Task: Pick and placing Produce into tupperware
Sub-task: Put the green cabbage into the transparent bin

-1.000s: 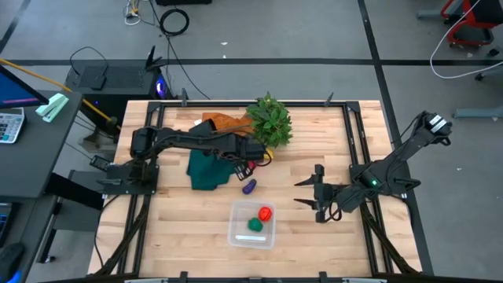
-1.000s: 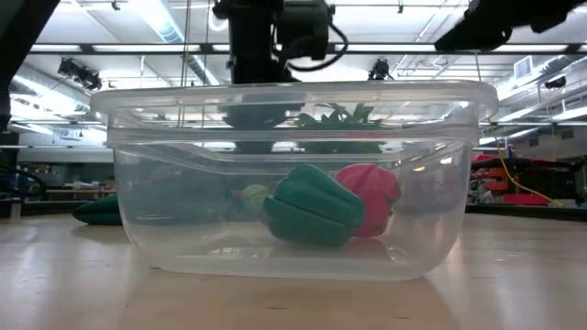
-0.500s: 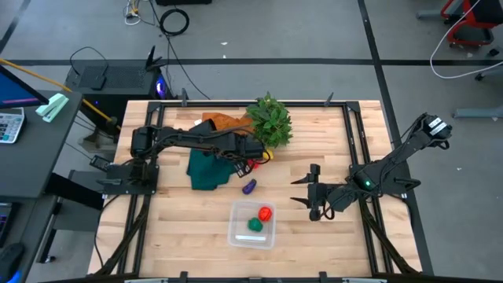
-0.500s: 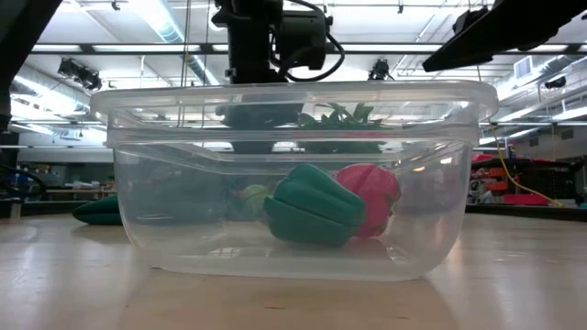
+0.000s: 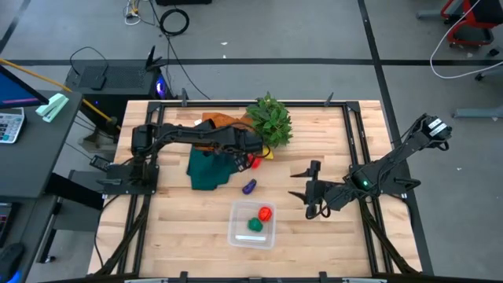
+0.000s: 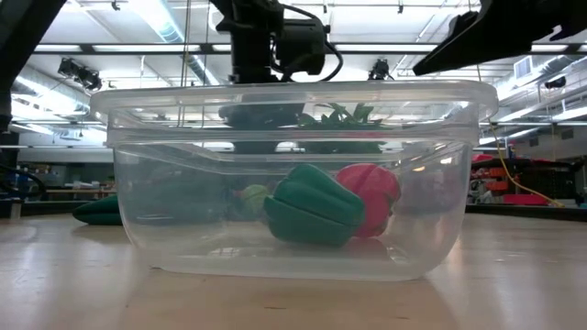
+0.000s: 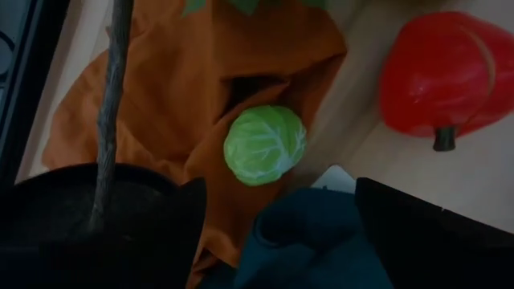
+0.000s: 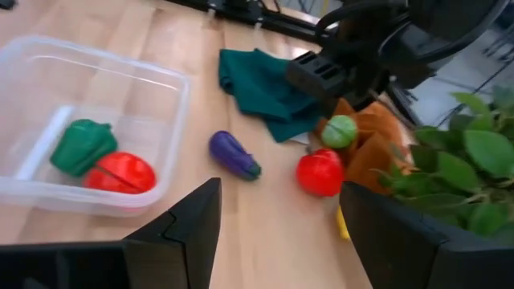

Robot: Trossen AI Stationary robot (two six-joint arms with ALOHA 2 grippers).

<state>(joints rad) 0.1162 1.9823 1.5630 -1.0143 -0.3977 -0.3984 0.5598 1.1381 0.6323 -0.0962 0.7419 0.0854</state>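
The clear tupperware (image 5: 251, 226) sits near the table's front and holds a red piece (image 5: 266, 213) and a dark green pepper (image 5: 255, 225); both show in the low view (image 6: 371, 194) (image 6: 315, 217). A purple eggplant (image 5: 249, 186) and a red tomato (image 5: 253, 163) lie on the wood. A light green cabbage (image 7: 265, 146) rests on an orange cloth (image 7: 161, 88). A yellow piece (image 8: 344, 225) lies by the plant. My left gripper (image 7: 273, 233) is open above the cabbage. My right gripper (image 5: 306, 192) is open and empty, right of the tub.
A bushy green plant (image 5: 271, 119) stands at the back centre, its stem in a black pot (image 7: 72, 201). A dark teal cloth (image 5: 206, 169) lies left of the produce. Bare wood lies between the tub and my right gripper.
My right gripper has moved toward the table's left edge, nearer the tub and the eggplant, staying open. My left gripper has shifted slightly toward the far edge, so more of the red tomato shows.
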